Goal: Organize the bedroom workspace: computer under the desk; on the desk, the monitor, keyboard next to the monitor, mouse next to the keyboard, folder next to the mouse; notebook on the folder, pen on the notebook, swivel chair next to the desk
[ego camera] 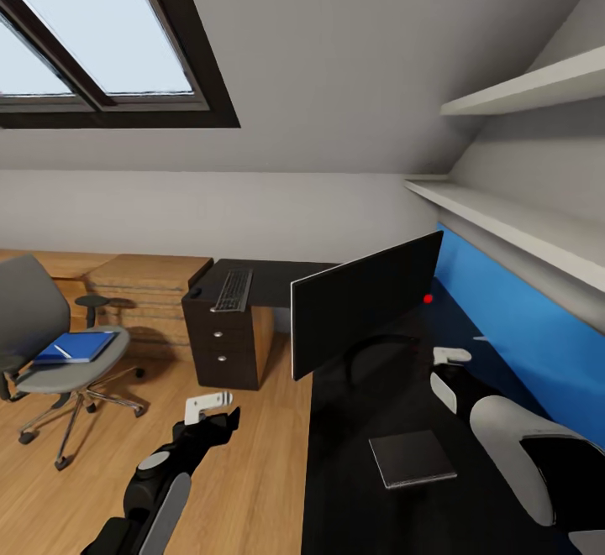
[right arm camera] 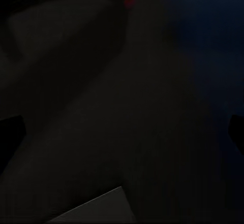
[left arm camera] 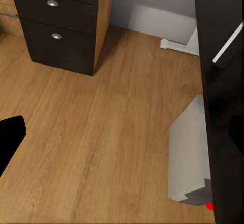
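Left gripper [ego camera: 210, 405], jaw state indeterminate, hangs over wooden floor; blue folder [ego camera: 76, 347] on grey swivel chair [ego camera: 50, 345] lies far-left, nearer this arm

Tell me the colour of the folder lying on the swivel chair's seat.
Blue. The folder rests on the grey swivel chair, clearest in the head view.

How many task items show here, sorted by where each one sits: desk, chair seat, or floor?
On the desk: 4 (monitor, keyboard, mouse, notebook)
On the swivel chair seat: 2 (folder, pen)
On the floor under the desk: 1 (computer)
Total: 7
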`<state>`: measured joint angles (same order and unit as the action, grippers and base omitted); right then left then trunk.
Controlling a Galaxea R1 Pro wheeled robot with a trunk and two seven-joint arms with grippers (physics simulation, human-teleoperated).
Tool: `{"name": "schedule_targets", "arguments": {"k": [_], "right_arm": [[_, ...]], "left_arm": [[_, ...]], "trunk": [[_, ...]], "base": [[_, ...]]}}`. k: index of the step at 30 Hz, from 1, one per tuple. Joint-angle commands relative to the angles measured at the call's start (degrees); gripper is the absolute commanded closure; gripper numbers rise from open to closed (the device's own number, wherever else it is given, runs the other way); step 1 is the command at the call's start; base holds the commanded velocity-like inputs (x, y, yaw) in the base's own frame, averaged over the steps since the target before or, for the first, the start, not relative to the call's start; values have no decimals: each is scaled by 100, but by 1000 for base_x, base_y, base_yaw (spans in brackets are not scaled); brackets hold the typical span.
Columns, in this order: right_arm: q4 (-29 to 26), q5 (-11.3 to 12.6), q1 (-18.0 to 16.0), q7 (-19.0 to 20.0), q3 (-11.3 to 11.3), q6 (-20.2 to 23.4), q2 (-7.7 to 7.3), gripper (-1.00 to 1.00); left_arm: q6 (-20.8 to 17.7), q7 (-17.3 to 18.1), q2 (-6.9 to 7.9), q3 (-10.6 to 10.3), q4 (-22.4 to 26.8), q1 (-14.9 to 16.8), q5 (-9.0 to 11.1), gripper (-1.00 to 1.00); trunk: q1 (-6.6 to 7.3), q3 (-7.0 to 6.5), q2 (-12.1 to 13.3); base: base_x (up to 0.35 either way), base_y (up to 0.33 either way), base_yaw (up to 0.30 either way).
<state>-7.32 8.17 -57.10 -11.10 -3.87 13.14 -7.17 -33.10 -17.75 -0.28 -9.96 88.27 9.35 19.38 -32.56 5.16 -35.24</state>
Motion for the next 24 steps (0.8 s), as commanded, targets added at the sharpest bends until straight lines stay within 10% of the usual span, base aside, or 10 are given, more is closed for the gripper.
{"name": "schedule_targets", "arguments": {"k": [1, 24], "right_arm": [[-17, 59, -3, -24, -40, 94, -4, -100], [-55, 51, -3, 6, -72, 326, 4, -100]], "left_arm": [[-17, -54, 1, -6, 47, 5, 127, -100], [-12, -54, 9, 4, 144, 5, 346, -100]], "trunk": [[-25, 29, -52], [-530, 442, -974]], "base": [[8, 0, 0], [1, 0, 0]]}}
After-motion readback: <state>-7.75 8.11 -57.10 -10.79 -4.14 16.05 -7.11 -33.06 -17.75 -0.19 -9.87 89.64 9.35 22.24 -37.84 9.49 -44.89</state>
